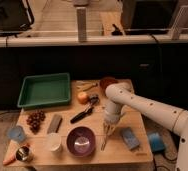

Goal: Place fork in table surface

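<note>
The fork (104,143) is a thin pale metal utensil just right of the purple bowl (81,141). It is below my open fingers, seen against the table surface (94,125), a light-brown wooden top. My gripper (107,131) hangs from the white arm that reaches in from the right, pointing down at a slant over the front right part of the table. It is part open above the fork's upper end. I cannot tell whether the fork's tip touches the wood.
A green tray (44,90) is at the back left. A black-handled utensil (84,112) and an orange (82,97) lie mid-table. Grapes (35,120), a grey block (54,123), white cup (53,142), blue cup (17,133) and can (22,153) stand left. A blue packet (130,138) lies right of the gripper.
</note>
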`<state>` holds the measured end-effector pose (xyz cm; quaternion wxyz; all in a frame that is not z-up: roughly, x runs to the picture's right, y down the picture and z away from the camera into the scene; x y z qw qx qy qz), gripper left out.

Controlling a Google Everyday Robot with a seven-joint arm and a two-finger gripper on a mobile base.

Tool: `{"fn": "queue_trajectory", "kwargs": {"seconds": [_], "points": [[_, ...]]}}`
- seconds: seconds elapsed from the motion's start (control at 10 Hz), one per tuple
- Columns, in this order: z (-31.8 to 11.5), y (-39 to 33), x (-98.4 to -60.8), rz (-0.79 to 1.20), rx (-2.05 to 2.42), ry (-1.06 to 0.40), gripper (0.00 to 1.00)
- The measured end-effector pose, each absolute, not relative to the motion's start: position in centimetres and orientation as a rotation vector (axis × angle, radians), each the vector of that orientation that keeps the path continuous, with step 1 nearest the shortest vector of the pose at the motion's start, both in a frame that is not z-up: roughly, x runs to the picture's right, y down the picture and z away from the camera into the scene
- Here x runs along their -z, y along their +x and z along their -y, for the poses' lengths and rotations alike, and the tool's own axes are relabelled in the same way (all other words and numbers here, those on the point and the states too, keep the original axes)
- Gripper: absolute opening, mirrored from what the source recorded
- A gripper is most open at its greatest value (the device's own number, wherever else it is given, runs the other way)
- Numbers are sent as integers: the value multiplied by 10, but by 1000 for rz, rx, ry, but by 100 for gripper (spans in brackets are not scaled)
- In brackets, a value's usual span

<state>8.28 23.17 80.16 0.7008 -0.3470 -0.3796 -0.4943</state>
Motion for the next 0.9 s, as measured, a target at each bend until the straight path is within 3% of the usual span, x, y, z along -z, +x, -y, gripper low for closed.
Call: {"fn": "queue_trajectory", "kwargs": {"seconds": [0.4, 0.5, 0.9], "points": [[-237, 81, -812, 761, 1103, -797, 70], [-238, 82, -814, 747, 1098, -800, 75], [-236, 85, -820, 708, 1076, -783, 76]]}}
